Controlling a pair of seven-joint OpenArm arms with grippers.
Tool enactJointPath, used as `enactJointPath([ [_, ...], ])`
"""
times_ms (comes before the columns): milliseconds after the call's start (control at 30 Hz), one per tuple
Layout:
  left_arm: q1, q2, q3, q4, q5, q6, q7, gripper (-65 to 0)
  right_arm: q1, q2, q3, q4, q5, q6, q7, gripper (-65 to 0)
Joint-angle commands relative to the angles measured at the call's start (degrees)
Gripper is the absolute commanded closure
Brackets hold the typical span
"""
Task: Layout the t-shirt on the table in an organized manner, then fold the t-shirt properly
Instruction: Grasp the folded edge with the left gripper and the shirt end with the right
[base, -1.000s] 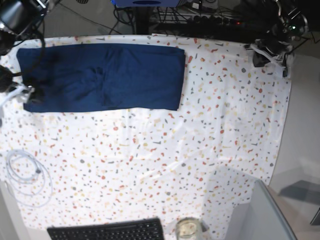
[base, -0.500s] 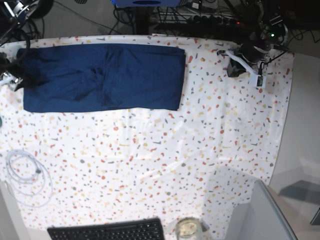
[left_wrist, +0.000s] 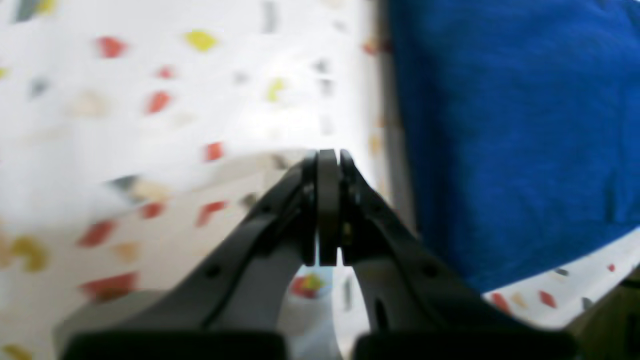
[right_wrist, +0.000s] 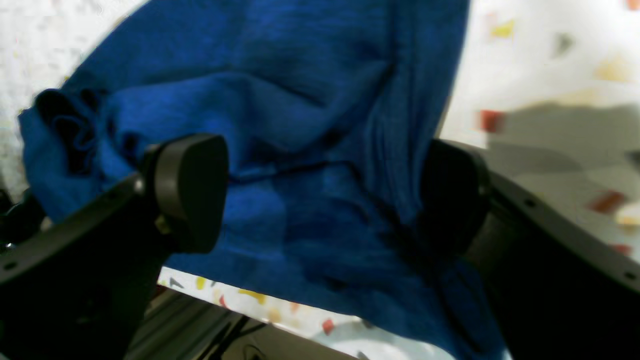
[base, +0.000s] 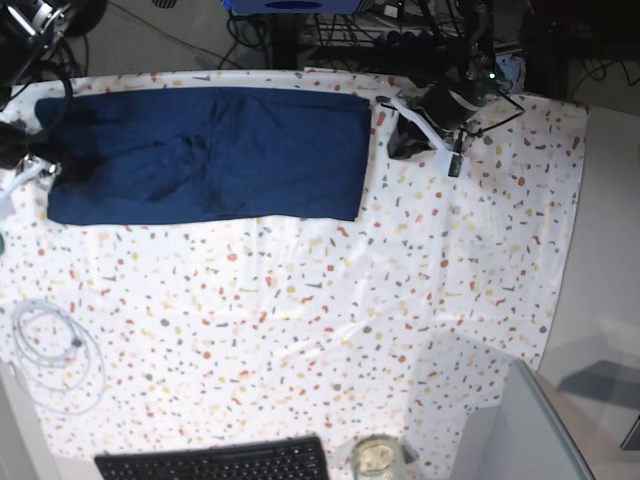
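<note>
The dark navy t-shirt (base: 210, 152) lies as a long flat rectangle at the back left of the speckled table (base: 400, 280). My left gripper (base: 398, 142) hovers just off the shirt's right edge; in the left wrist view it (left_wrist: 328, 156) is shut with nothing in it, the t-shirt (left_wrist: 505, 130) to its right. My right gripper (base: 38, 165) is at the shirt's left end. In the right wrist view it (right_wrist: 320, 195) stands open, its fingers (right_wrist: 192, 190) on either side of rumpled t-shirt cloth (right_wrist: 310, 125).
A coiled white cable (base: 55, 355) lies near the left edge. A black keyboard (base: 215, 462) and a glass jar (base: 377, 458) sit at the front edge. A grey panel (base: 525, 430) stands at the front right. Dark gear and cables crowd behind the table.
The left arm has swung leftward from the table's back right corner to the shirt's right edge, still shut. The right gripper has stayed at the shirt's left end, shifting slightly.
</note>
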Motion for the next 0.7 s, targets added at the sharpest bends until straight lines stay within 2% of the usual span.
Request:
enactJointPath([
  [0,0.0,0.6,0.4,0.1,-0.2,-0.2,0.1,0.0,0.0,-0.5,-0.4,-0.2,-0.6,0.3,-3.0,-55.1],
  [200,-2.1,2.1,3.1,-2.0,-0.2,0.2,0.1,0.0,-0.9,-2.4,-0.6,2.9,1.0,0.3,-4.9,-55.1],
  [367,-2.1,1.8,7.5,-2.2,-0.2,5.7,-1.3,0.0,-1.1,-2.4,-0.6,3.5,3.0,0.3,-5.8,-54.9],
  [533,-2.1,1.7,10.9,-2.2,-0.2,7.4,-2.4,0.0,-1.1,-2.3,-0.6,3.3,3.0,0.3,-4.7,-54.5],
  [667,-2.1,1.7,11.2,-2.2,-0.2,7.4,-2.4,0.0,-1.1,-2.4,-0.7,3.2,3.0,0.3,-3.4,-44.4],
])
